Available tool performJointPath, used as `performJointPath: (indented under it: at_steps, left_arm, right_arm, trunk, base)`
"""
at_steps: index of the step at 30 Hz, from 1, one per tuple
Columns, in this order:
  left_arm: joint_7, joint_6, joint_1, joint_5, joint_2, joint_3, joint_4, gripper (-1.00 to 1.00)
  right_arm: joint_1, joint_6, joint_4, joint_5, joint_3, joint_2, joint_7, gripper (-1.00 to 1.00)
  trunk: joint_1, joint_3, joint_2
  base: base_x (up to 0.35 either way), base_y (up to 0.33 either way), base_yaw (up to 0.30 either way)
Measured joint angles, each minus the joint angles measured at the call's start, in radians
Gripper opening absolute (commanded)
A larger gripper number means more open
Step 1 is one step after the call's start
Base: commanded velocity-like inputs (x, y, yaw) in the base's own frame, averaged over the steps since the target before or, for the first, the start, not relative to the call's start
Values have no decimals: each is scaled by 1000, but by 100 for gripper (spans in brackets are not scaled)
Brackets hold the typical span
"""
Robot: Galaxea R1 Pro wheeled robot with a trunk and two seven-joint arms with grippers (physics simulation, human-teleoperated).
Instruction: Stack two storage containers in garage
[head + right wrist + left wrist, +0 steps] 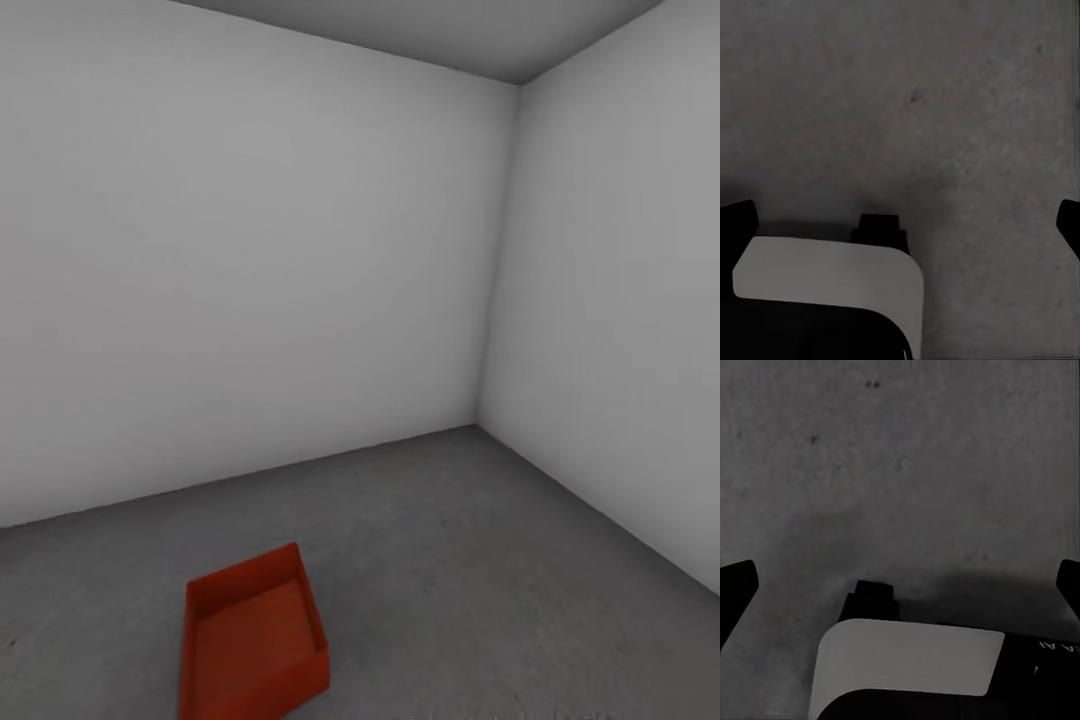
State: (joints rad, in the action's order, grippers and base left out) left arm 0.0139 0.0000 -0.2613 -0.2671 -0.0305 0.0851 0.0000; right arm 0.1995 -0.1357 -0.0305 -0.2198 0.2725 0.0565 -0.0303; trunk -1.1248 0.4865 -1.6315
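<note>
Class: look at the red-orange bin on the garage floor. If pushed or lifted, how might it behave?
The storage container looks like rigid plastic with straight walls, so probably stiff. It appears empty, so likely light. Its flat base on the smooth concrete floor suggests it would slide rather than tip or roll.

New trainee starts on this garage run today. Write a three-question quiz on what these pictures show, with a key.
1. True or false: the storage container sits on the floor with another container stacked inside it.
2. Multiple choice: the container's opening faces (a) up, (b) down, (c) toward the side wall.
3. Fill in: in both wrist views, the left tool and right tool have fingers spread wide and hold ____.

Key
1. False: it is alone and empty.
2. a
3. nothing; only bare concrete lies between the fingers.
</note>
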Motion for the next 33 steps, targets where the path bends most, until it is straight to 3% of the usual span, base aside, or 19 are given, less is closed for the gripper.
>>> performJointPath:
  at_steps: [33]
  left_arm:
    - [0, 0, 0, 0, 0, 0, 0, 100]
  right_arm:
    - [0, -3, 0, 2, -1, 7, 0, 100]
  trunk:
    - [0, 0, 0]
  base:
    - [0, 0, -300]
